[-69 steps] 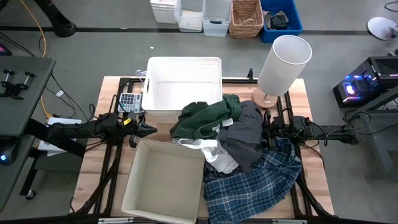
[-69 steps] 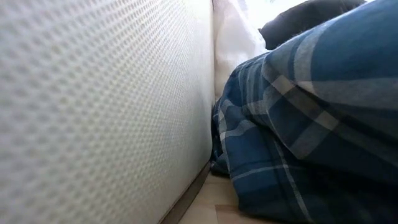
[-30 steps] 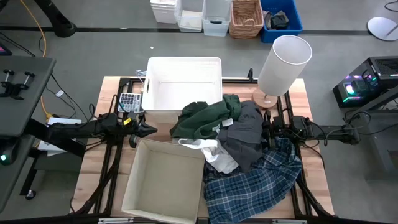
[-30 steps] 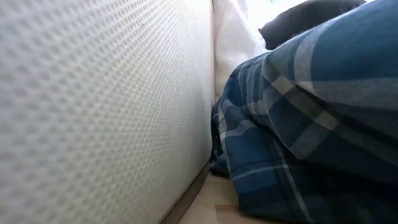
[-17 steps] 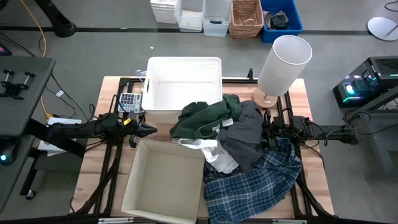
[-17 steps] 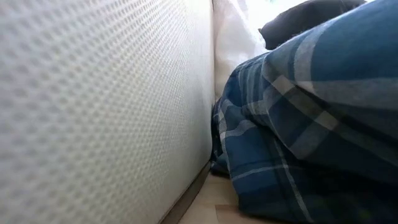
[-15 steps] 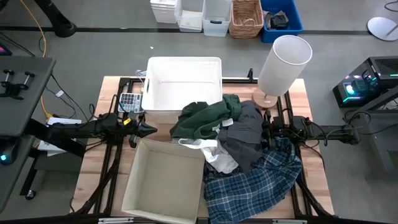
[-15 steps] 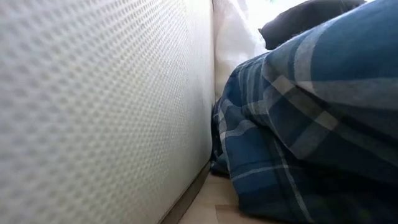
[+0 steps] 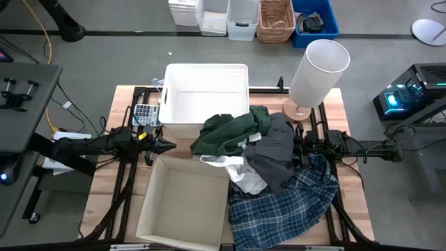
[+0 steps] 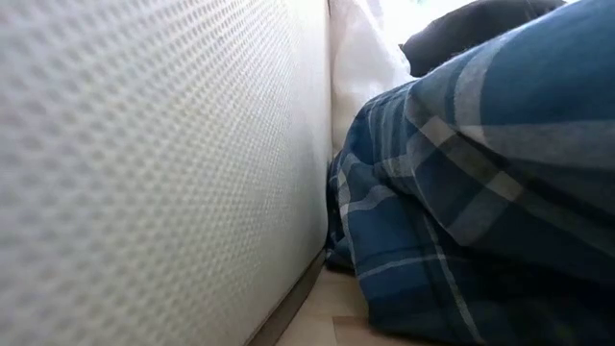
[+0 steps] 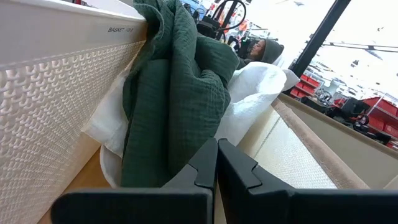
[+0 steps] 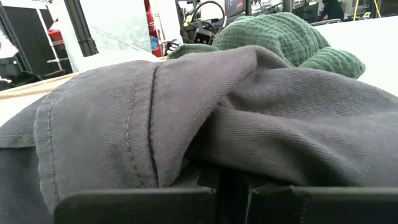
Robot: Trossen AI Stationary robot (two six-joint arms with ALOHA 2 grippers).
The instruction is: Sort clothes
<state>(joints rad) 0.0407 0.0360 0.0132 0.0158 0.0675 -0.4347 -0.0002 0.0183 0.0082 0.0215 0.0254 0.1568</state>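
Note:
The clothes lie in a heap at the table's middle. A dark green garment leans on the white bin's near wall. Beside it are a dark grey one, a white one and a blue-and-white plaid shirt, which hangs over the near edge. My left gripper is shut and empty, left of the green garment. My right gripper is shut at the grey garment's right edge. My right gripper comes level from the table's right side. The dark grey garment's right-hand fold lies over its shut fingertips and hides them. The garment rests on the heap, slack.
The white plastic bin stands at the far middle and the beige cardboard box at the near left, its wall filling the left half of the low view. A white lamp stands at the far right. A small calculator lies left of the bin.

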